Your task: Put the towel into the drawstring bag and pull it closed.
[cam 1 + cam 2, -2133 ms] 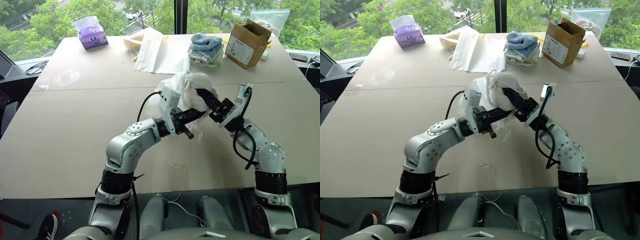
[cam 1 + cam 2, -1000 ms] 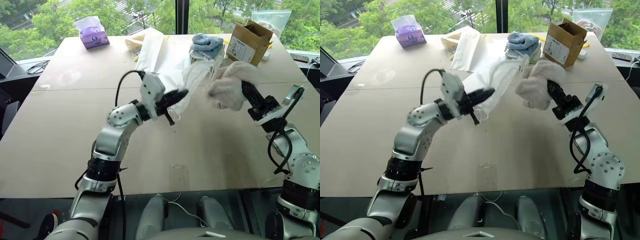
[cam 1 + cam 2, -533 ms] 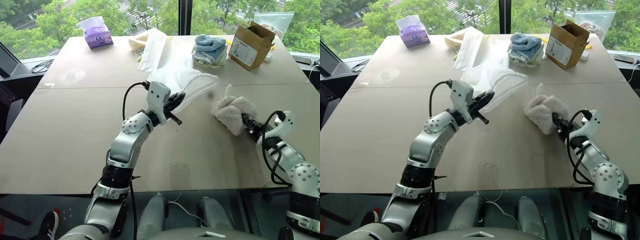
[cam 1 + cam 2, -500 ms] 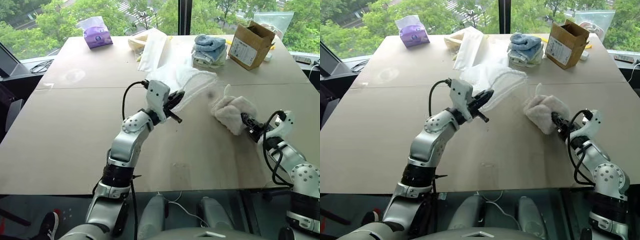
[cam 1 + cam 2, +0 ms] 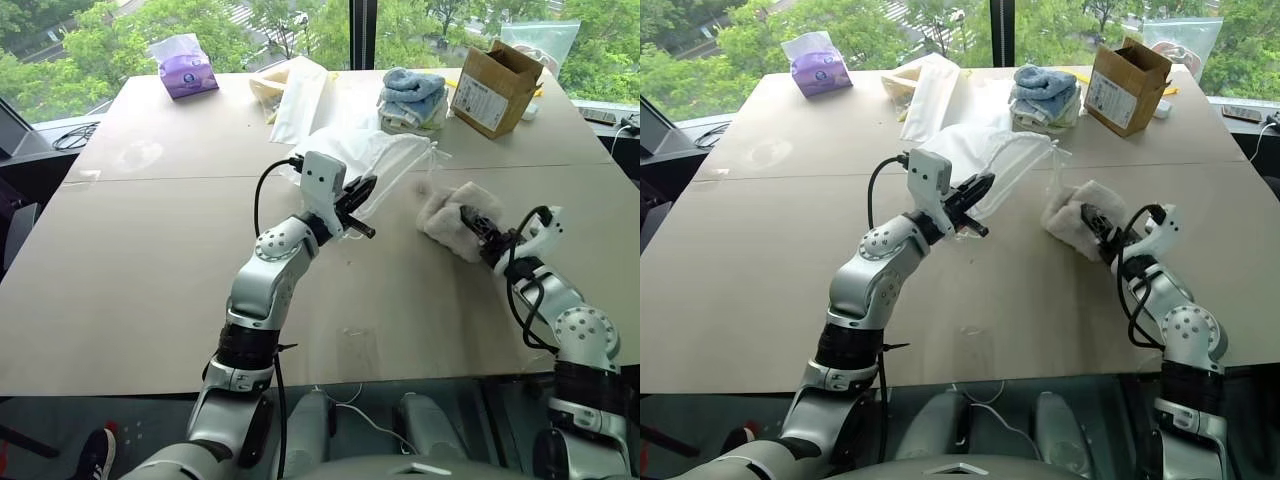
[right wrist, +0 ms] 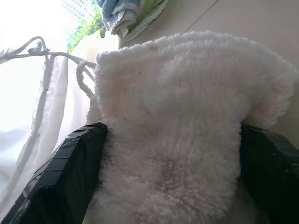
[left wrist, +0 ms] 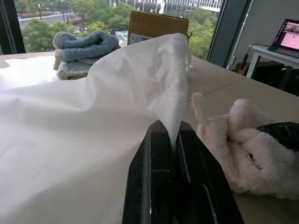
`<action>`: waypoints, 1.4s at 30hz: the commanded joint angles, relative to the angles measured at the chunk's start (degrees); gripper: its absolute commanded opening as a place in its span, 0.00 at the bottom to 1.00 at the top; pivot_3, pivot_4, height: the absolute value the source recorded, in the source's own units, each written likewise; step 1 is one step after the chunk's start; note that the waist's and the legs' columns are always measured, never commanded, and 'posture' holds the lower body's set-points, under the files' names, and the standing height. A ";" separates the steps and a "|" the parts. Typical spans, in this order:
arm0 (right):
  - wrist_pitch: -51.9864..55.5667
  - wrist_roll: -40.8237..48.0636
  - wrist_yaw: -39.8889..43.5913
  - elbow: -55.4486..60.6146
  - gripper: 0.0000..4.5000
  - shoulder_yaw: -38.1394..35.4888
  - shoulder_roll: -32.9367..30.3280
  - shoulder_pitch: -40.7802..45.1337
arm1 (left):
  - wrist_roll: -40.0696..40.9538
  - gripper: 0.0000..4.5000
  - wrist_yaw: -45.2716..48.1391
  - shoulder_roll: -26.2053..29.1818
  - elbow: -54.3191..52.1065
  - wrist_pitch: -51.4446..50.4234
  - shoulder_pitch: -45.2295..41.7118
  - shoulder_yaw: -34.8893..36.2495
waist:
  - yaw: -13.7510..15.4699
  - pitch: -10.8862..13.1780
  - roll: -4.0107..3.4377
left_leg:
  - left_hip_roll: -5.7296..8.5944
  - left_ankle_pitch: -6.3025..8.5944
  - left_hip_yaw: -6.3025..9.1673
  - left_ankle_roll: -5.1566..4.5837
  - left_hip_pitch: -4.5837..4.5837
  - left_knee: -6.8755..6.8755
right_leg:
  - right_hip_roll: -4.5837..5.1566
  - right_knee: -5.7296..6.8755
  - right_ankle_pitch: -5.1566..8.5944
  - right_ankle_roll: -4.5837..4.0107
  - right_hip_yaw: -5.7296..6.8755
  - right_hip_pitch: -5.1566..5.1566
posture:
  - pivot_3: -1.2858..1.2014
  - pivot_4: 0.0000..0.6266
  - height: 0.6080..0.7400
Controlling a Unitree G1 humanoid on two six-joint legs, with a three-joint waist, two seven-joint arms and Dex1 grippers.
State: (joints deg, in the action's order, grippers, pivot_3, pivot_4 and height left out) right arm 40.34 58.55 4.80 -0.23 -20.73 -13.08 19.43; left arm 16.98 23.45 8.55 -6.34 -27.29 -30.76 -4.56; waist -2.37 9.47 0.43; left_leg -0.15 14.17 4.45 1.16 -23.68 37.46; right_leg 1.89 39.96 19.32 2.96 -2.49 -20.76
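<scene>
At the desk's (image 5: 150, 260) centre, the left tool (image 5: 365, 190) is clamped on a fold of the drawstring bag (image 5: 385, 160), lifting it, while at its three o'clock the right tool (image 5: 473, 222) stands with fingers apart around the towel (image 5: 445, 208), which lies on the desk just beside the bag's cords. I judge the towel is set down outside, so next comes a fresh grip and a push into the mouth. Whether that mouth gapes is hard to tell; the right fingertips are buried in pile.

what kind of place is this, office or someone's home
Probably an upper-floor office or lab: a big plain table by tall windows over treetops, a laptop on a side desk, and a cardboard box.
</scene>
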 commanded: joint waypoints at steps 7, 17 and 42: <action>0.43 -20.89 2.82 -5.96 0.86 14.81 -5.54 2.66 | 1.13 0.00 0.54 1.23 -3.14 -0.64 -0.35 1.15 | -0.14 -0.05 0.01 | 0.01 0.00 -0.01 0.00 0.04 0.01 | 0.01 0.02 0.00 0.00 -0.09 -0.02 | 0.52 0.24 1.00; 2.39 -26.52 4.20 -2.57 0.04 15.25 -5.03 1.49 | 1.44 0.00 0.71 1.90 -2.46 -0.48 -0.61 1.35 | 0.06 -0.33 0.35 | -0.02 0.00 0.07 0.00 0.14 0.02 | 0.00 0.03 0.00 0.00 -0.05 0.10 | 0.52 0.24 1.00; -0.45 18.62 15.35 14.14 0.01 0.85 3.78 3.54 | 17.02 0.00 4.17 -1.01 -4.52 -11.12 -3.54 7.77 | -0.16 -0.09 -0.02 | -0.01 0.05 0.16 -0.09 0.01 0.00 | -0.05 0.05 0.00 0.00 -0.01 -0.03 | 0.52 0.24 1.00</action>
State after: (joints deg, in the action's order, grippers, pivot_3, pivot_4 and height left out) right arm 41.55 78.50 20.55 14.24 -20.55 -9.62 22.53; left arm 31.68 27.37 7.75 -7.66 -37.59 -33.56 2.02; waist -2.53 9.38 0.42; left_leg -0.17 14.16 4.64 1.17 -23.69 37.46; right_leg 1.85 39.99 19.32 2.96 -2.47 -20.79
